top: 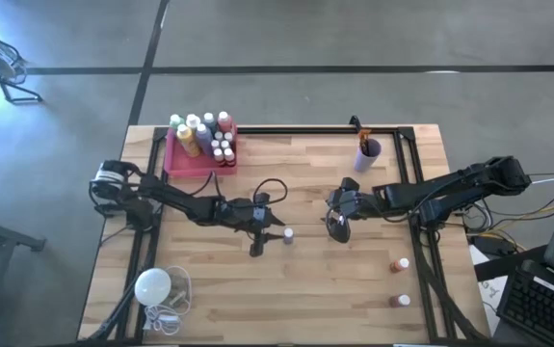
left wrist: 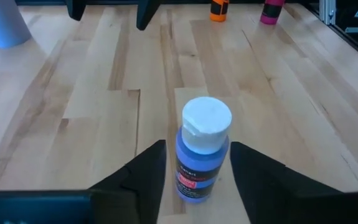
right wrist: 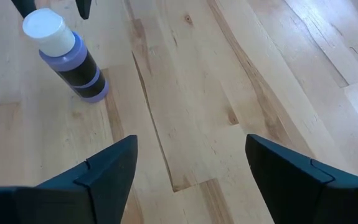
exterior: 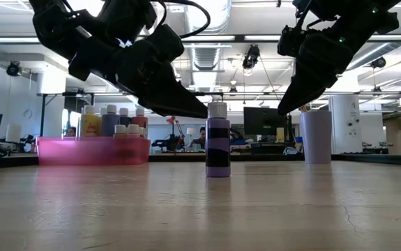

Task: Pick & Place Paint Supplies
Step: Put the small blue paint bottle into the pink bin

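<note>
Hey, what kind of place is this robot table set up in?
Probably a lab or open workshop. The low view shows exposed ceiling ducts and strip lights, a monitor on benches behind the wooden table, and seated people working in the background.

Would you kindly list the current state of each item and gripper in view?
Purple white-capped paint bottle: upright on the table, capped, not held.
Left gripper: open, its fingers either side of that bottle.
Right gripper: open, empty, above bare wood.
Pink plastic tray: holding upright capped bottles.
Two small bottles, one orange and one magenta: upright near the right edge.
</note>
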Robot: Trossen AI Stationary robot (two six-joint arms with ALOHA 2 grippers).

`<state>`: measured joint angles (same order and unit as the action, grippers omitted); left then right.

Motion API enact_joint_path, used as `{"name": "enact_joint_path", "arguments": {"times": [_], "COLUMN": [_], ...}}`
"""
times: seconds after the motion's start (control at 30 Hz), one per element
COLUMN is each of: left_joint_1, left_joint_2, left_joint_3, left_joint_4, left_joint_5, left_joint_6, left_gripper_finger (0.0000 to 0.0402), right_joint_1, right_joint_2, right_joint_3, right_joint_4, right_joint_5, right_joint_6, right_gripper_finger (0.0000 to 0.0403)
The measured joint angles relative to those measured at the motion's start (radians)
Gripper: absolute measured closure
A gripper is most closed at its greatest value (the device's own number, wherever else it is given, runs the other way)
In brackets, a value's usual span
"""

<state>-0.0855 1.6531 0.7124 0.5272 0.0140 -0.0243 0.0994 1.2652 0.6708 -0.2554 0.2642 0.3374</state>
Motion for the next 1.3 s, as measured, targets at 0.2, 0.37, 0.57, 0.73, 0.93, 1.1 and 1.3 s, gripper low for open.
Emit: {"name": "enact_joint_path", "arguments": {"times": [0.2,0.37,0.57,0.73,0.93,1.1,1.3], "left_joint_1": [0.0,-0.003,-0.005,-0.008,-0.008,-0.008,-0.008], "left_joint_2": [0.0,0.0,0.0,0.054,0.082,0.081,0.084], "left_joint_3": [0.009,0.027,0.027,0.053,0.075,0.081,0.081], "left_joint_4": [0.001,0.003,0.003,0.003,-0.005,-0.006,-0.005], "left_joint_5": [0.001,0.001,0.001,0.002,0.01,0.028,0.028], "left_joint_6": [-0.012,-0.013,-0.011,-0.008,0.005,0.005,0.005], "left_gripper_finger": [0.0163,0.0156,0.0161,0.0162,0.0163,0.0164,0.0165], "right_joint_1": [0.0,0.0,0.0,0.0,0.0,0.0,0.0], "right_joint_2": [0.0,0.0,0.0,0.0,0.0,0.0,0.0], "right_joint_3": [0.0,0.0,0.0,0.0,0.0,0.0,-0.001], "right_joint_4": [0.0,0.0,-0.002,-0.001,-0.002,-0.003,-0.003], "right_joint_5": [0.0,0.0,0.0,-0.001,-0.002,-0.001,-0.001], "right_joint_6": [0.0,0.0,0.0,0.0,0.0,0.0,0.0], "right_gripper_finger": [0.0117,0.0135,0.0155,0.0167,0.0168,0.0153,0.0138]}}
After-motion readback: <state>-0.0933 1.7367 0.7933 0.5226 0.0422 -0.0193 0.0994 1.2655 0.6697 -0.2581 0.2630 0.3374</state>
